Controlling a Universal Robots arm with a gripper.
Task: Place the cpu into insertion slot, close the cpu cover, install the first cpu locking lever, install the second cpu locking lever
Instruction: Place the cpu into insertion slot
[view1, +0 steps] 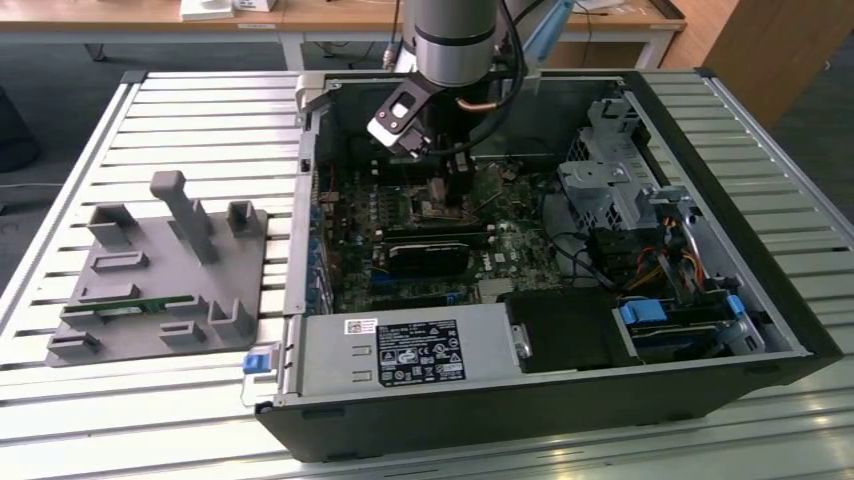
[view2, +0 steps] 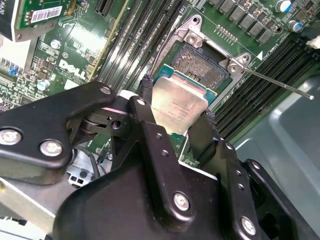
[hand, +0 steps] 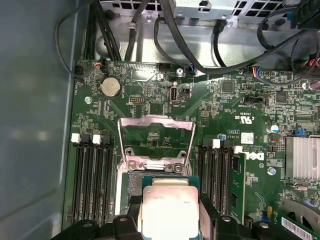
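**Second wrist view.** The tool (view2: 178, 105) is pinching the cpu (view2: 175, 114): one of its fingers (view2: 145, 107) bears on each of two opposite edges, and the silvery face is left bare. You grip by the edges so that the contact side underneath touches nothing. The chip hangs flat. It overlaps the near edge of the insertion slot (view2: 200, 62) and leaves most of the slot's pin field showing, so judge it as not yet seated. A locking lever (view2: 280, 85) juts outward from one corner of the insertion slot, swung clear so that nothing blocks the opening.

**First wrist view.** The cpu cover (hand: 156, 140) stands tilted up from its hinge at one side of the insertion slot, and green board shows through its cut-out centre. It is raised so that the chip can pass under it. The cpu sits on the side of the insertion slot opposite that hinge, and the black fingers close against its flanks.

**Exterior view.** The arm reaches down into the open computer case (view1: 747, 330), placing the tool directly above the insertion slot's area of the motherboard (view1: 514, 250). A grey fixture (view1: 147, 280) rests on the slatted desk (view1: 200, 100), well apart from the insertion slot and outside the case.
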